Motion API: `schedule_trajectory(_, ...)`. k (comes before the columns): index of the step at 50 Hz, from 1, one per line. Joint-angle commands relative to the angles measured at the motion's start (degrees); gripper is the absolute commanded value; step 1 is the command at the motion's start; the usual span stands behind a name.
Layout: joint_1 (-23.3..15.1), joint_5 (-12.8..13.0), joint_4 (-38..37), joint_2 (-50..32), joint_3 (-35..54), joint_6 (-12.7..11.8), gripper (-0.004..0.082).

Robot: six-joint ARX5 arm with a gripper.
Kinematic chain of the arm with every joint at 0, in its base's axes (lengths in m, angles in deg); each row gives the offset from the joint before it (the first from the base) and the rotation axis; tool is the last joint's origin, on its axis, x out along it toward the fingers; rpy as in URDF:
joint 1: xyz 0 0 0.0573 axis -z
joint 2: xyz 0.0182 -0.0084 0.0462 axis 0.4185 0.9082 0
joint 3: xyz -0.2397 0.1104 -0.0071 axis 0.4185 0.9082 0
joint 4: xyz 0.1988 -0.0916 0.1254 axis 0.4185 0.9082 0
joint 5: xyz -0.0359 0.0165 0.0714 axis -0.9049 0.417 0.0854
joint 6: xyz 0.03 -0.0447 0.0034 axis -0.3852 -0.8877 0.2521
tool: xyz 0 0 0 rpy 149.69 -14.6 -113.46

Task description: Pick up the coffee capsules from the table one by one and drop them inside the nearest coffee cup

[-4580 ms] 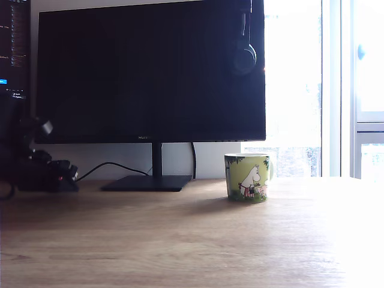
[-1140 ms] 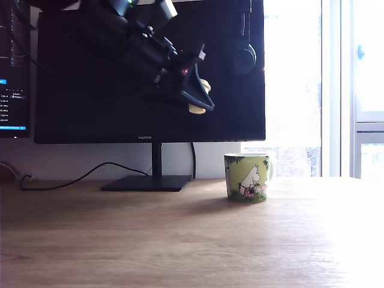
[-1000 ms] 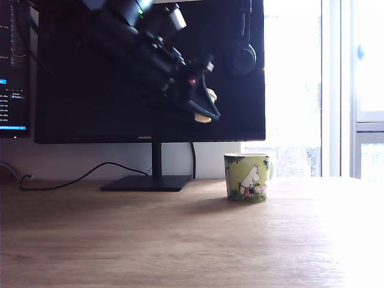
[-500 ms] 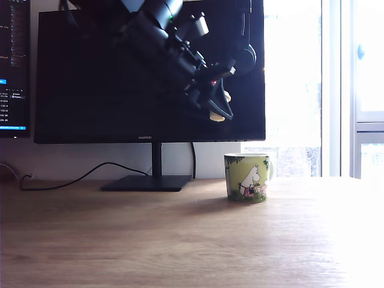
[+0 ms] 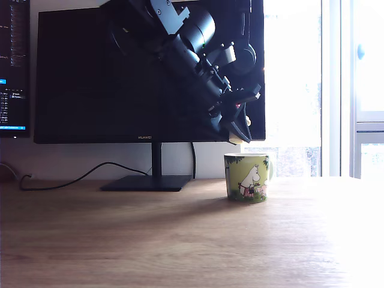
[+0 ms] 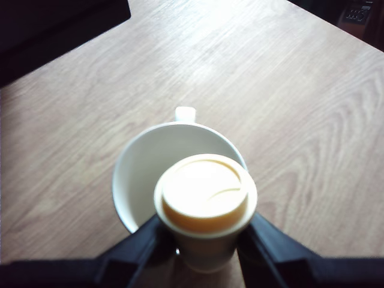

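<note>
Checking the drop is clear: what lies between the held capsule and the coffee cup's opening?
Nothing: the exterior view shows bare air between the cream capsule in the gripper and the coffee cup; the wrist view shows no obstruction either.

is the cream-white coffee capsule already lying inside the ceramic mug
No, the cream-white coffee capsule is clamped in the black gripper above the ceramic mug.

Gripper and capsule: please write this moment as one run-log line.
gripper: shut on cream capsule | place: above mug | release: not yet

Black arm (image 5: 192,54) of rounded housings, a grey plate (image 5: 165,13) up top, black tapered gripper (image 5: 239,129)
</note>
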State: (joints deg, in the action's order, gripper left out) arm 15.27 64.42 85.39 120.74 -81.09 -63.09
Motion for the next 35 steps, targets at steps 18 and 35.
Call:
schedule_trajectory(18, 0.2, 1.6, 1.2, 5.5, -4.1, -0.3, 0.0098)
schedule_trajectory(35, 0.2, 2.0, 0.2, 6.0, -4.4, -0.3, 0.0098)
